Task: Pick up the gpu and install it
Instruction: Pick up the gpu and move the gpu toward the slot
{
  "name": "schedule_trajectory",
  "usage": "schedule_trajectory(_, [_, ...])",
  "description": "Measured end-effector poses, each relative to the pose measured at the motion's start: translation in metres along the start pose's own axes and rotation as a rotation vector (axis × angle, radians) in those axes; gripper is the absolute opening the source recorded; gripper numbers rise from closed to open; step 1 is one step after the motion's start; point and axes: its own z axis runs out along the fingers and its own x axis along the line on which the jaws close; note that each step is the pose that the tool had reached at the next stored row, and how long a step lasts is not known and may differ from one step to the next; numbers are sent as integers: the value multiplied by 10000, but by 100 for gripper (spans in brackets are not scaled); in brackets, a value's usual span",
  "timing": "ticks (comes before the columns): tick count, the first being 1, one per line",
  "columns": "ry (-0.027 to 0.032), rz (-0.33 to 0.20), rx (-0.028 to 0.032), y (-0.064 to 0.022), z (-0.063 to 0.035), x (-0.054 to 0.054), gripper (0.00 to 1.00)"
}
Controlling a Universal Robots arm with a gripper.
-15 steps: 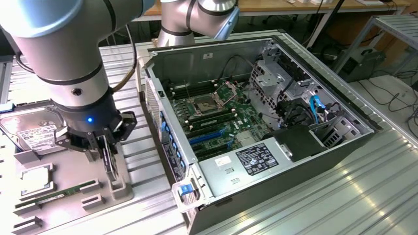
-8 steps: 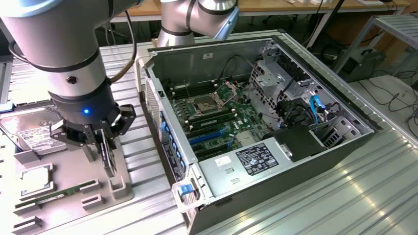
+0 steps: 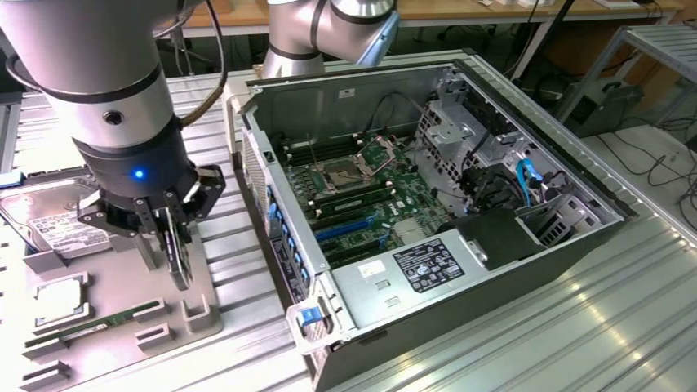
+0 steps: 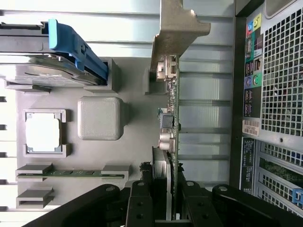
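Furthest toward the exterior view's left, a grey parts tray is set on the ribbed metal tabletop, close beside the open computer case. A silver hard drive with a white label is seated at the tray's far corner, with a blue carrier piece seen along it in the wrist view. A square processor is laid in its own pocket nearer the tray's middle, and a slim green memory stick is lodged between two low holders along the tray's near edge. Over the tray edge that faces the case, the gripper is pointed straight down from the arm. Its fingers are drawn partway together and are clamped on both flat faces of the gpu, which is held standing on its long edge. The card's silvery metal bracket is carried at the end away from the gripper, close to a small slotted holder on the tray. Whether the card's lower edge is clear of that holder cannot be told. Toward the exterior view's right, the case is laid on its side with its side panel off, so that the motherboard is exposed. The case's perforated rear panel is seen just beside the tray in the wrist view.
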Motion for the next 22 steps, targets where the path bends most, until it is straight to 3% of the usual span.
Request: schedule_trajectory(22, [0,0,-1,13,-507,-14,28])
